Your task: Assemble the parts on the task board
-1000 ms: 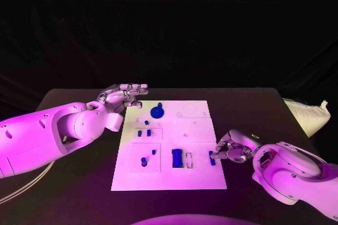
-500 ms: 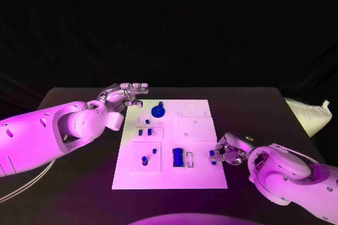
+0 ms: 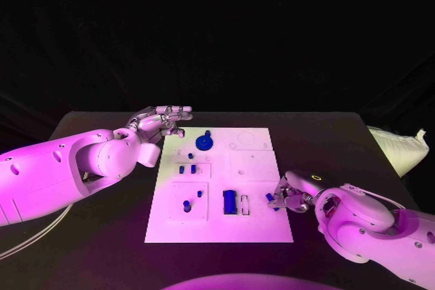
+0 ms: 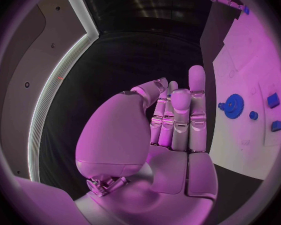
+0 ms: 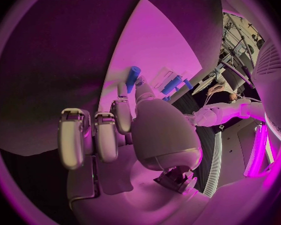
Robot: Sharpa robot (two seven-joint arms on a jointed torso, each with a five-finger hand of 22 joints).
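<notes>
The white task board point(image 3: 256, 172) lies mid-table. A blue gear point(image 3: 203, 142) stands at its far end, with small blue pegs point(image 3: 186, 170) and a blue block point(image 3: 229, 202) nearer. My right hand point(image 3: 290, 194) is at the board's near right edge. Its thumb and a finger pinch a short blue piece point(image 3: 271, 199). The right wrist view shows that blue piece point(image 5: 133, 76) at the fingertips point(image 5: 122, 92), over the board point(image 5: 154, 40). My left hand point(image 3: 164, 121) hovers off the board's far left corner, fingers straight and empty. From the left wrist, the hand point(image 4: 170, 130) is beside the gear point(image 4: 233, 105).
A pale bag point(image 3: 397, 148) lies past the table's right edge. A cable point(image 3: 27, 241) runs off the near left side. Black table surface surrounds the board on all sides.
My right hand has edged a little left onto the board's right edge, turning the blue piece askew. The left hand has stayed where it was.
</notes>
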